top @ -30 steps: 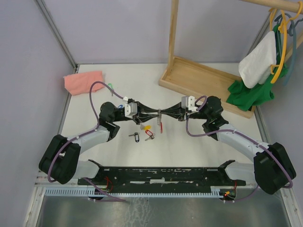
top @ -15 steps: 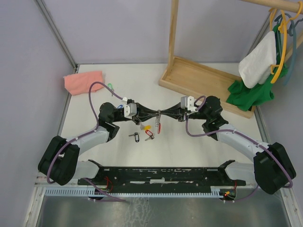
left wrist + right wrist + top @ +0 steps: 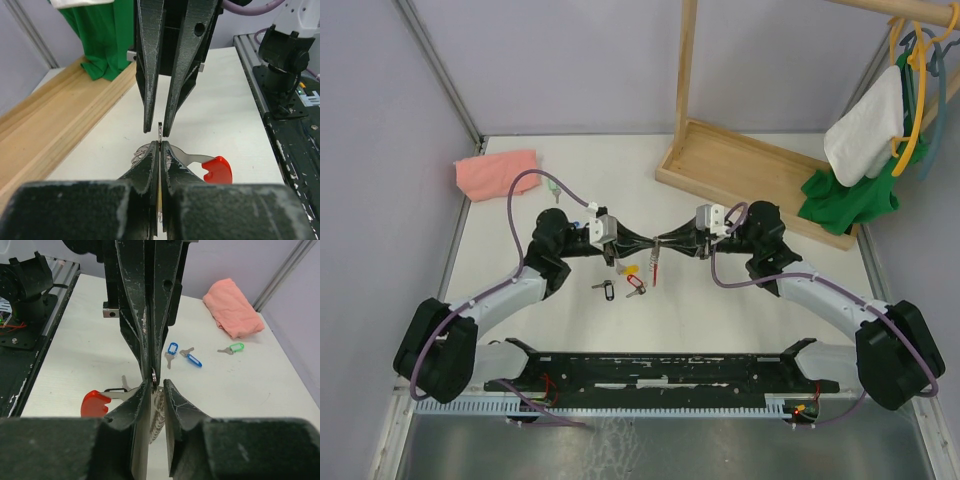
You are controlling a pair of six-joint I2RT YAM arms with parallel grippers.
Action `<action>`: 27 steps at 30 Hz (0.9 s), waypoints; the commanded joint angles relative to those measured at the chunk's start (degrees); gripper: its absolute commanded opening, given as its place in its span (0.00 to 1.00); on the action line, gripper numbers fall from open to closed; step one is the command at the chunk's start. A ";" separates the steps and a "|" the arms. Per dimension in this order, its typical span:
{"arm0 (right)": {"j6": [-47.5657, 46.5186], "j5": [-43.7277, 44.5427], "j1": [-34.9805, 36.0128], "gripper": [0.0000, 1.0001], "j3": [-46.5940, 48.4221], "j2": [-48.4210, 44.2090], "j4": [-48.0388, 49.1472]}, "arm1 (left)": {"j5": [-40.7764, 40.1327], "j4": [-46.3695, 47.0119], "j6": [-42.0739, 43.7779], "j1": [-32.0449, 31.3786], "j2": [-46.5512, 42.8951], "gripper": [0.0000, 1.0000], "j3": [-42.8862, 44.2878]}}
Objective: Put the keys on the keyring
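The keyring hangs between my two grippers over the table's middle, its red crescent dangling below its silver coil. My left gripper is shut on the ring's thin wire, tip to tip with the right one. My right gripper stands slightly open, the coil loose between its fingers. A yellow-tagged key lies on the table below the grippers. A black-tagged key and a red-tagged key lie on the table below. Two blue-tagged keys and a green-tagged key lie farther left.
A pink cloth lies at the back left corner. A wooden rack base runs along the back right, with green fabric and a white cloth hanging from hangers. The black arm-mount rail spans the near edge.
My left jaws have closed on the keyring while my right jaws have parted a little. Both wrists have shifted slightly, and the red crescent has swung a bit left.
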 commanded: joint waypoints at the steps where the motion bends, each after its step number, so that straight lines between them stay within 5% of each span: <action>1: -7.66 1.00 0.21 0.27 3.69 -2.60 -10.38 | -3.16 -14.62 9.72 -0.51 -4.43 0.03 3.81; 8: -19.76 1.78 0.25 0.39 8.21 -4.44 -29.73 | -5.89 -27.92 15.85 -1.77 -6.05 0.03 7.35; 27: -27.34 2.71 2.17 0.33 13.91 1.00 -41.37 | -13.80 -41.62 21.95 -6.69 -2.74 0.03 13.54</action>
